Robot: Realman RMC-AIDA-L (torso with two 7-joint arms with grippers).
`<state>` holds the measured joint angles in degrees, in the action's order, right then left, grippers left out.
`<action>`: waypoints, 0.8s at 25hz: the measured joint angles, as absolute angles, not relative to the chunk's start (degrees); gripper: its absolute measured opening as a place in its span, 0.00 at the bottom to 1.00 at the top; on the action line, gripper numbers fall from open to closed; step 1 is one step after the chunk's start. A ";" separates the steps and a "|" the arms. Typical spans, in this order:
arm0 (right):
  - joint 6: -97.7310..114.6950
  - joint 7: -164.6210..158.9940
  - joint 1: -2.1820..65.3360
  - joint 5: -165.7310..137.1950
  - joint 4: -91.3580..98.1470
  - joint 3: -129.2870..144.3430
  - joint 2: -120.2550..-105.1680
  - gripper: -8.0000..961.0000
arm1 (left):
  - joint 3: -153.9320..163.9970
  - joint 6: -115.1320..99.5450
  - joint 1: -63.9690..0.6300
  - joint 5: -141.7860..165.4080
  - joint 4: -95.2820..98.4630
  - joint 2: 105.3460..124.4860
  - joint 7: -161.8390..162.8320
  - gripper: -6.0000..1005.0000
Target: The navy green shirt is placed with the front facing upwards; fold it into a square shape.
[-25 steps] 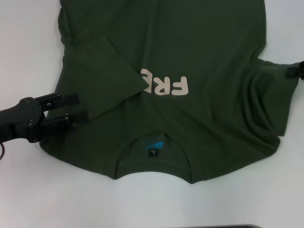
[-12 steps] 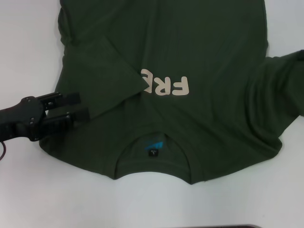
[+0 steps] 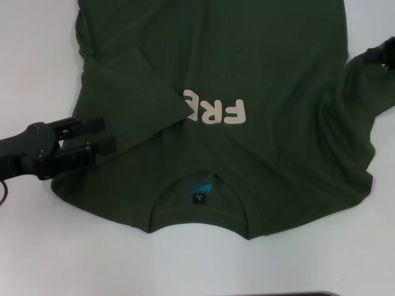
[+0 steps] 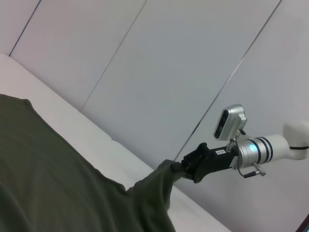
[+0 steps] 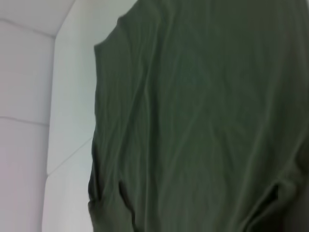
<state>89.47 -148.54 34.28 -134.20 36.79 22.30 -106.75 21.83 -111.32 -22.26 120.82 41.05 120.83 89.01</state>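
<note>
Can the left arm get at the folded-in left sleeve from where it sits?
Probably yes: the left gripper hovers over the navy green shirt beside the folded sleeve; nothing between them.

The navy green shirt (image 3: 247, 74) lies flat, front up, collar nearest me, its cream lettering partly covered. One sleeve is folded inward (the left one); the right sleeve is lifted.

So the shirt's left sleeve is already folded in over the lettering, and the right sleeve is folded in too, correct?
Not quite. The left sleeve of the navy green shirt is folded in, covering part of the cream lettering. But the right sleeve is not folded in: the right tool holds it lifted at the shirt's outer edge, as the head view and left wrist view show.
</note>
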 joint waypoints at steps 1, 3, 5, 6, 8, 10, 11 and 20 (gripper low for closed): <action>89.50 -148.53 34.46 -134.19 36.48 22.63 -106.94 0.03 | 21.81 -111.31 -22.26 120.59 41.05 120.83 89.01 0.71; 89.53 -148.47 34.81 -134.16 36.15 22.93 -107.39 0.03 | 21.79 -111.28 -22.26 120.16 41.05 120.82 89.02 0.71; 89.54 -148.33 35.09 -134.15 36.04 22.97 -107.92 0.03 | 21.79 -111.17 -22.26 119.83 41.05 120.78 89.02 0.71; 89.55 -148.27 35.24 -134.13 35.92 23.00 -108.16 0.03 | 21.79 -111.10 -22.26 119.71 41.05 120.76 89.03 0.71; 89.52 -148.20 35.45 -134.13 35.75 23.05 -108.55 0.03 | 21.79 -110.97 -22.24 119.67 41.05 120.75 89.03 0.71; 89.33 -148.17 35.67 -134.09 35.68 23.09 -108.92 0.03 | 21.76 -110.89 -22.23 119.62 41.05 120.74 89.03 0.71; 89.29 -148.16 35.83 -134.07 35.66 23.10 -109.09 0.03 | 21.75 -110.89 -22.24 119.61 41.04 120.74 89.03 0.71; 89.55 -147.93 36.73 -132.94 34.80 23.07 -109.91 0.03 | 21.15 -110.70 -22.23 119.55 41.04 120.73 89.03 0.71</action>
<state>89.55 -147.93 36.73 -132.94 34.80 23.07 -109.91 21.15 -110.70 -22.23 119.55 41.04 120.73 89.03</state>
